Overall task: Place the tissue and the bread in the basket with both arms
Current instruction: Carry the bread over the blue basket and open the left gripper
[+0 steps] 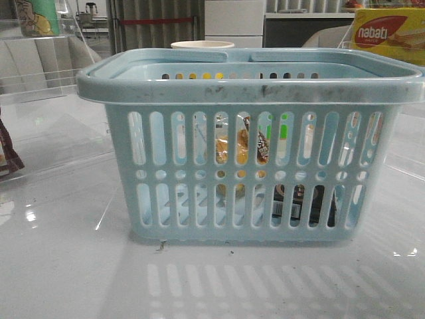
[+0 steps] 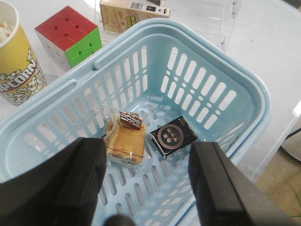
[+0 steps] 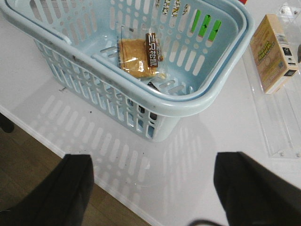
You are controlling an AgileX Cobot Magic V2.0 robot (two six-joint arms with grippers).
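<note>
- Lying on the floor of the basket (image 2: 244,89), the bread (image 2: 124,143) and the tissue (image 2: 173,135) sit side by side with a narrow gap between them, both well below the thick rim.
- Seen from the front, the basket (image 1: 246,86) stands upright on the white worktop (image 1: 66,266); the bread (image 1: 232,149) shows through the slots near the middle and the tissue (image 1: 299,203) shows dark and low toward the right.
- Bare worktop lies in front of the basket and to both sides of it at the front edge.
- Behind the basket stand a popcorn cup (image 2: 16,56), a colour cube (image 2: 70,35) and a tan box (image 2: 131,14); the cup and cube are close to the rim.
- A yellow wafer box (image 1: 388,33) stands at the back right.
- The left pincer (image 2: 146,183) hangs above the basket's inside, looking down on both items, its jaws spread wide and holding nothing.
- The right pincer (image 3: 153,188) hangs outside the basket (image 3: 155,101), over the near edge of the worktop (image 3: 197,155), jaws likewise wide apart and empty.
- From that side the bread (image 3: 137,56) is plainly seen.
</note>
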